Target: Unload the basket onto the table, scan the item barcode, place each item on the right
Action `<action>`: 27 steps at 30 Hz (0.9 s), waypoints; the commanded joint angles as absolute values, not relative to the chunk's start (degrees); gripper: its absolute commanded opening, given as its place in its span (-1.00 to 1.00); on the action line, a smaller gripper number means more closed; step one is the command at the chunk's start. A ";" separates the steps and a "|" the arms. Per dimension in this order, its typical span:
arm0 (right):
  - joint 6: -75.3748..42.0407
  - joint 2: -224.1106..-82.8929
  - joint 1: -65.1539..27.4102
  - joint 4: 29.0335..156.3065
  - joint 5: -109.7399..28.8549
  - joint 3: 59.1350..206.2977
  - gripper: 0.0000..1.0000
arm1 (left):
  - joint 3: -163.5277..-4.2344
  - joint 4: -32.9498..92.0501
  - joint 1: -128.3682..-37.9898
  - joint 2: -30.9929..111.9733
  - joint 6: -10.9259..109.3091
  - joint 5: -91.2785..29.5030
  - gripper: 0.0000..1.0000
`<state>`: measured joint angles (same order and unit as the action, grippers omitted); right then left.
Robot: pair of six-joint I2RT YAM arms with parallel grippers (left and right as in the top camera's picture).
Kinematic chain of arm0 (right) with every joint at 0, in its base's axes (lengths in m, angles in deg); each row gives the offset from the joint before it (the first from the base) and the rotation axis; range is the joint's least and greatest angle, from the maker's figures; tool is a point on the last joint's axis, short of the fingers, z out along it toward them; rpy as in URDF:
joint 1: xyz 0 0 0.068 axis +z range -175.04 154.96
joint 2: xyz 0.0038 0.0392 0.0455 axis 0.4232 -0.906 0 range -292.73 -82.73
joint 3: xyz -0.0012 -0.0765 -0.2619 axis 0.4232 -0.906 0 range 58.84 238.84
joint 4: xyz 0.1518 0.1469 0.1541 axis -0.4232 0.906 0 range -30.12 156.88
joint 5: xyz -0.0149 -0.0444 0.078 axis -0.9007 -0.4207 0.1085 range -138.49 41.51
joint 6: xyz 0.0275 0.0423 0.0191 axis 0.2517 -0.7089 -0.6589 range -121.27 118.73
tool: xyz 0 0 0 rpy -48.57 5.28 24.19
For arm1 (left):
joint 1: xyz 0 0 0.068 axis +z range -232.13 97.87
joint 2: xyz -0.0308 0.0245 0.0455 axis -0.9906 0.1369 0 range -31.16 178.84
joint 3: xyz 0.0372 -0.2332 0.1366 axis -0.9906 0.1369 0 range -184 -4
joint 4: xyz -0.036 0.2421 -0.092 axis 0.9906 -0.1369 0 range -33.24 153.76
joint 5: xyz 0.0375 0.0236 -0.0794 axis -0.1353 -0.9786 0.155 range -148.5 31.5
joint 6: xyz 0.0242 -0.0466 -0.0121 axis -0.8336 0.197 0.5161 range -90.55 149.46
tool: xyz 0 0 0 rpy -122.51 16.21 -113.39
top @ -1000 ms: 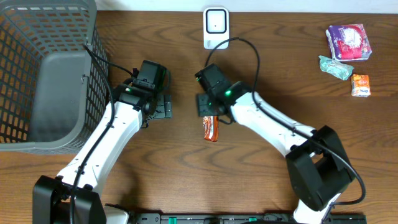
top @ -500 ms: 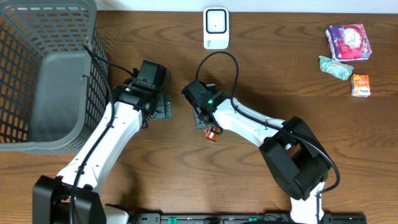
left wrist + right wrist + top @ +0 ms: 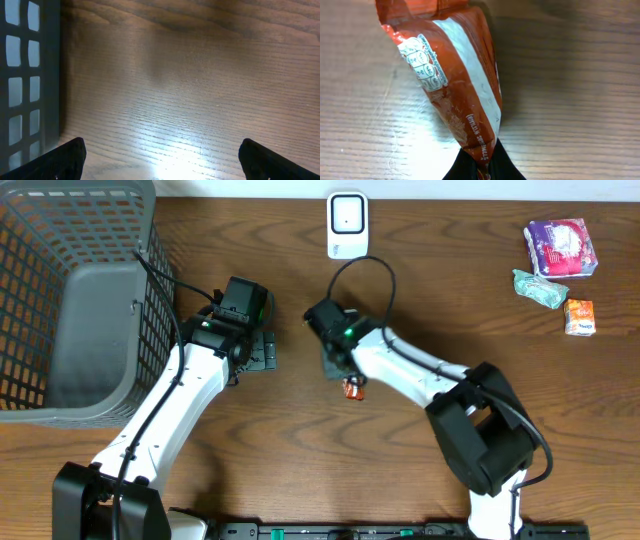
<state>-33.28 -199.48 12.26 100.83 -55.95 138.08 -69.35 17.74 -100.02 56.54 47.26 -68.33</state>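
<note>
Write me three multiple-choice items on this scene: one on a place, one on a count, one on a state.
1. Where in the overhead view is the white scanner?
A. at the top edge, near the middle
B. in the bottom left corner
C. at the right edge

2. How many goods lie in the cluster at top right?
A. one
B. three
C. six

3. The right gripper is:
A. wide open
B. shut on the orange-red packet
C. out of view

Key:
1 A: it stands at the top edge, about midway across.
2 B: a purple packet, a green wrapper and an orange box.
3 B: the right wrist view shows the packet's end pinched.
</note>
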 commanded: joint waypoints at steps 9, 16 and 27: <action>-23.27 -197.18 -9.35 99.06 5.75 140.90 -0.98 | -69.04 17.76 -99.93 56.78 47.17 -69.51 0.96; -28.03 -202.23 -13.66 91.28 16.20 132.51 -0.98 | -69.04 17.74 -99.93 56.78 47.17 -69.51 0.96; -22.26 -201.31 -21.92 105.80 -6.20 138.61 -0.17 | -69.04 17.74 -99.93 56.78 47.17 -69.51 0.96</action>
